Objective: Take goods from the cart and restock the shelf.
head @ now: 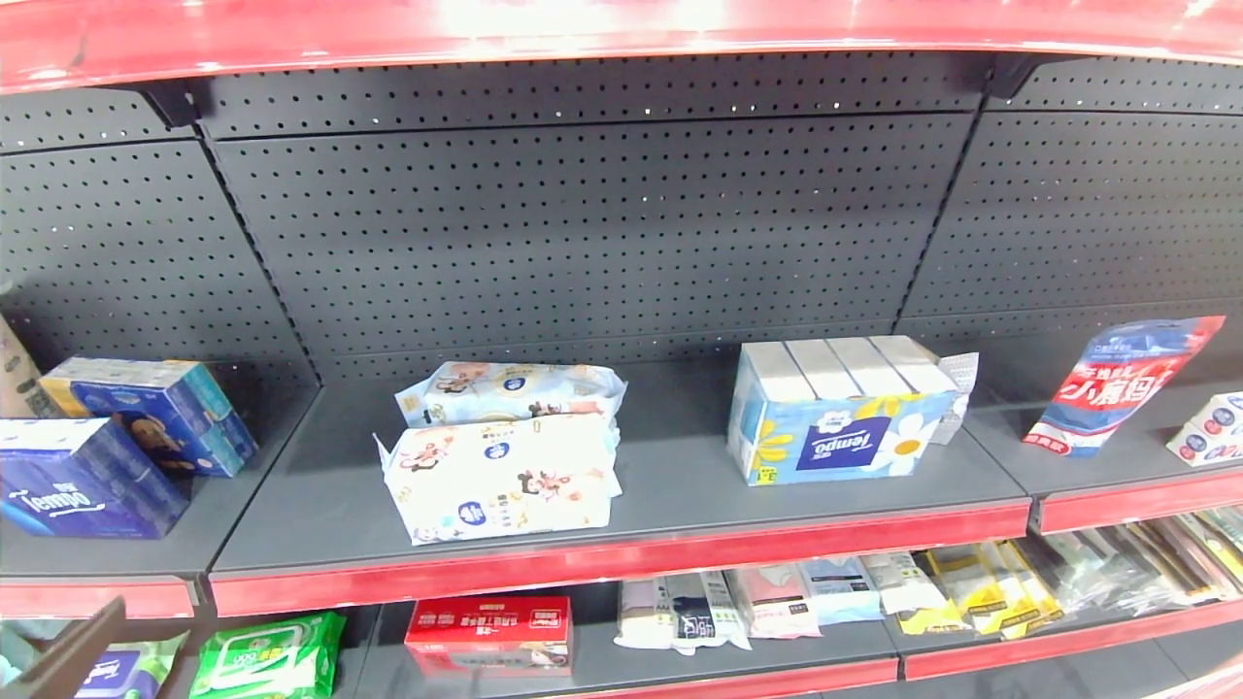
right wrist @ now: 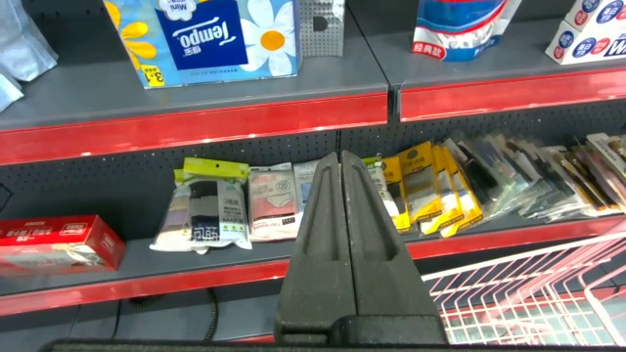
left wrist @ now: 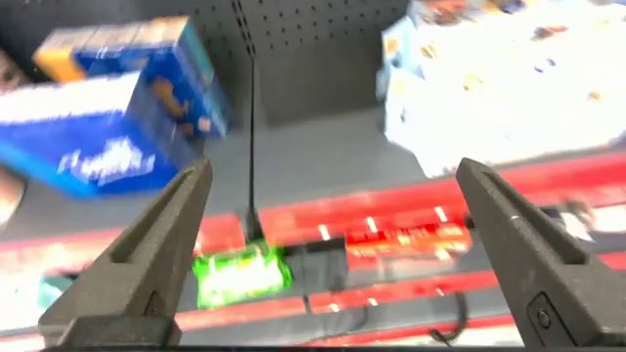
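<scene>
Goods on the upper shelf (head: 680, 490) come to at least nine in the head view. At its far left sit two blue tissue packs: a dark blue pack (head: 83, 481) in front and a lighter blue pack (head: 155, 413) touching it from behind. In the middle lie two white packs printed with cartoon figures, the front cartoon pack (head: 500, 476) tilted back against the rear cartoon pack (head: 515, 390). Right of them, well apart, stands one flowered tissue bundle (head: 840, 413): four pale bricks side by side in a blue wrapper with white and yellow daisies. Farther right, one red, white and blue pouch (head: 1117, 388) leans on the pegboard (head: 583, 223), and one small white box (head: 1209, 432) with blue spots sits at the edge.

On the lower shelf (head: 757, 680) lie one green wipes pack (head: 267, 655), one red box (head: 490, 631), a row of flat pale packets (head: 757, 602) and a fan of yellow packets (head: 971, 582), too overlapped to count.

The left pincer (left wrist: 335, 168) has its two fingers spread wide apart, facing the shelf's red edge between the blue packs and the cartoon packs. The right pincer (right wrist: 340, 161) has its fingers pressed flat together, pointing at the flat packets. The wire cart (right wrist: 528, 293), white and pink mesh, shows below the lower shelf in the right wrist view.
</scene>
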Tool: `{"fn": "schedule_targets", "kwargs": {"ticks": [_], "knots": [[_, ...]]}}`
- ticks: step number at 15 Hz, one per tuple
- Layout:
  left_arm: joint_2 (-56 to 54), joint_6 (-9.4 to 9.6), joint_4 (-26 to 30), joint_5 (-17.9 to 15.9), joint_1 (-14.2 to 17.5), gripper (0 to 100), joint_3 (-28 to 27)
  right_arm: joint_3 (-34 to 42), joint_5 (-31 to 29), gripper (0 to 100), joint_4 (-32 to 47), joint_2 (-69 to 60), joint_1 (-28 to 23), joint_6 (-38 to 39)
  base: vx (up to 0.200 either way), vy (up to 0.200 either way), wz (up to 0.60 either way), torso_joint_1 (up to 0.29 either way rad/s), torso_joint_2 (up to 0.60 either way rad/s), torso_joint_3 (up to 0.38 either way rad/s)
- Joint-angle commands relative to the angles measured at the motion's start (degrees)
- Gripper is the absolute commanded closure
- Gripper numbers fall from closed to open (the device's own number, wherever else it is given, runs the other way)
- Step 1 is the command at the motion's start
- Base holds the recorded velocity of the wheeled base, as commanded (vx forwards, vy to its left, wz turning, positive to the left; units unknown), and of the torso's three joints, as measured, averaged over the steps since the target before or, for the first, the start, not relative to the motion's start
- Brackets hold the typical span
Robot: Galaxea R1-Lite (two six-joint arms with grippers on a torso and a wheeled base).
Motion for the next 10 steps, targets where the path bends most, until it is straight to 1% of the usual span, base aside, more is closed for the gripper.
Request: {"fn": "schedule_targets", "kwargs": {"ticks": [1,3,4,5,6,7,8,9,10], "knots": [[-22.88,-0.63,14.38,-0.51,0.39,0,-0.22,0.01,0.02,100,-0.01,0.09,0.00,-0.01,0.000,0.000,0.00,0.000,0.00,0.000],[-29.29,-0.63,20.88,-1.30,0.04,0,0.14,0.01,0.02,100,-0.01,0.09,0.00,-0.01,0.000,0.000,0.00,0.000,0.00,0.000],[-29.29,-1.33,21.41,-1.48,0.04,0,0.22,0.01,0.02,100,-0.01,0.09,0.00,-0.01,0.000,0.000,0.00,0.000,0.00,0.000],[-29.29,-3.00,21.59,-2.53,-0.14,0,0.40,0.01,0.02,100,-0.01,0.09,0.00,-0.01,0.000,0.000,0.00,0.000,0.00,0.000],[-29.29,-3.97,21.67,-6.58,-0.14,0,0.93,0.01,0.20,100,-0.01,0.18,0.00,-0.27,0.000,0.000,0.00,0.000,0.00,0.000],[-29.29,-4.05,21.41,-13.78,-0.14,0,2.42,0.01,0.20,100,-0.01,0.09,0.00,-0.01,0.000,0.000,0.00,0.000,0.00,0.000],[-29.29,-3.79,21.32,-14.75,-0.05,0,3.39,0.01,0.20,100,-0.01,0.09,0.00,-0.01,0.000,0.000,0.00,0.000,0.00,0.000],[-29.29,-3.61,21.15,-14.49,-0.05,0,4.35,0.01,0.20,100,-0.01,0.09,0.00,-0.01,0.000,0.000,0.00,0.000,0.00,0.000],[-29.29,-3.88,21.15,-13.78,-0.05,0,4.71,0.01,0.20,100,-0.01,0.09,0.00,-0.01,0.000,0.000,0.00,0.000,0.00,0.000]]}}
